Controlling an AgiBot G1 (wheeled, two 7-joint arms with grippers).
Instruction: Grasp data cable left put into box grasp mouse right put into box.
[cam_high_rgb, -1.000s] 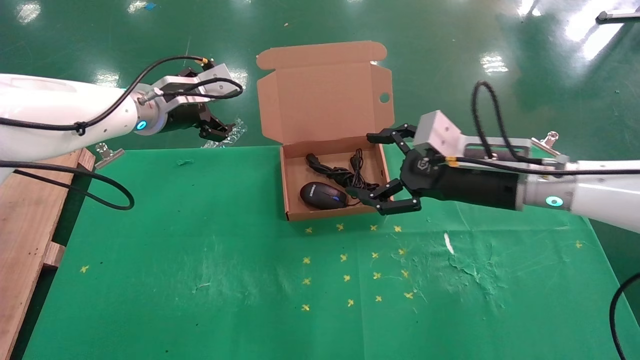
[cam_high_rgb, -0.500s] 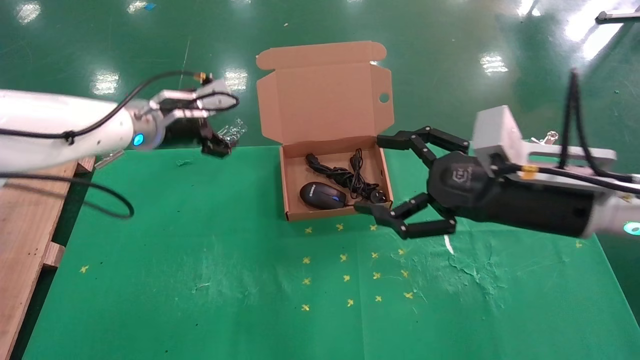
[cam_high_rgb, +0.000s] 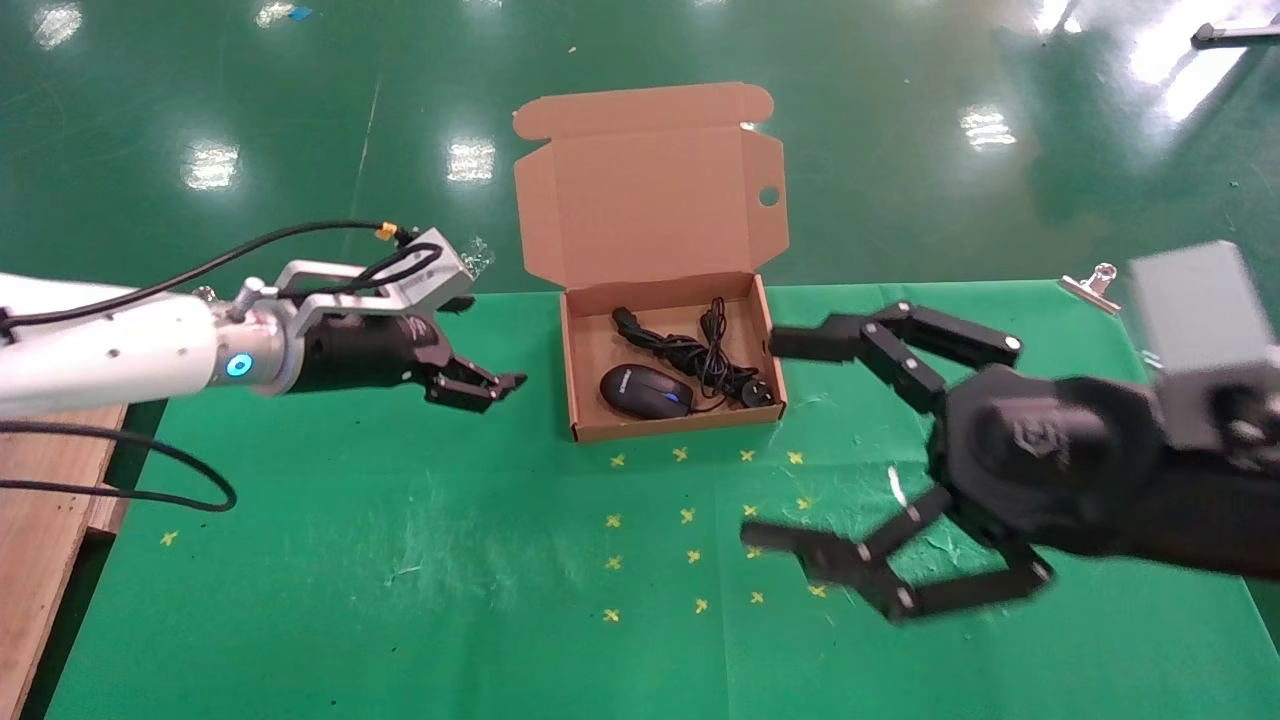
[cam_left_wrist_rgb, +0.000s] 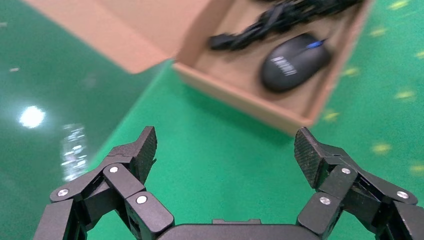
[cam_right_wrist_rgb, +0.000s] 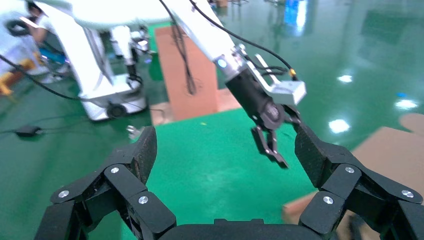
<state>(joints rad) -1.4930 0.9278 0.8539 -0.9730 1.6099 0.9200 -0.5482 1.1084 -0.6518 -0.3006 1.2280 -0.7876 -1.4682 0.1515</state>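
The brown cardboard box (cam_high_rgb: 668, 431) stands open at the table's middle back, lid up. Inside lie the black mouse (cam_high_rgb: 645, 390) with a blue wheel and the black data cable (cam_high_rgb: 688, 350), its plug (cam_high_rgb: 762, 393) at the box's right front corner. My left gripper (cam_high_rgb: 490, 384) is open and empty, low over the cloth just left of the box. Its wrist view shows the open gripper (cam_left_wrist_rgb: 226, 150), the box wall (cam_left_wrist_rgb: 240, 95), the mouse (cam_left_wrist_rgb: 295, 62) and the cable (cam_left_wrist_rgb: 280, 17). My right gripper (cam_high_rgb: 765, 440) is open and empty, raised right and in front of the box; its own view shows it open (cam_right_wrist_rgb: 225, 145).
A wooden pallet (cam_high_rgb: 50, 480) runs along the table's left edge. A metal clip (cam_high_rgb: 1090, 285) holds the green cloth at the back right. Yellow cross marks (cam_high_rgb: 700, 520) and a torn patch (cam_high_rgb: 930, 530) lie in front of the box. Another robot's base (cam_right_wrist_rgb: 107, 90) stands beyond.
My right gripper has drawn back from the box toward the front right, still open and empty. My left gripper has come forward from behind the table edge to beside the box.
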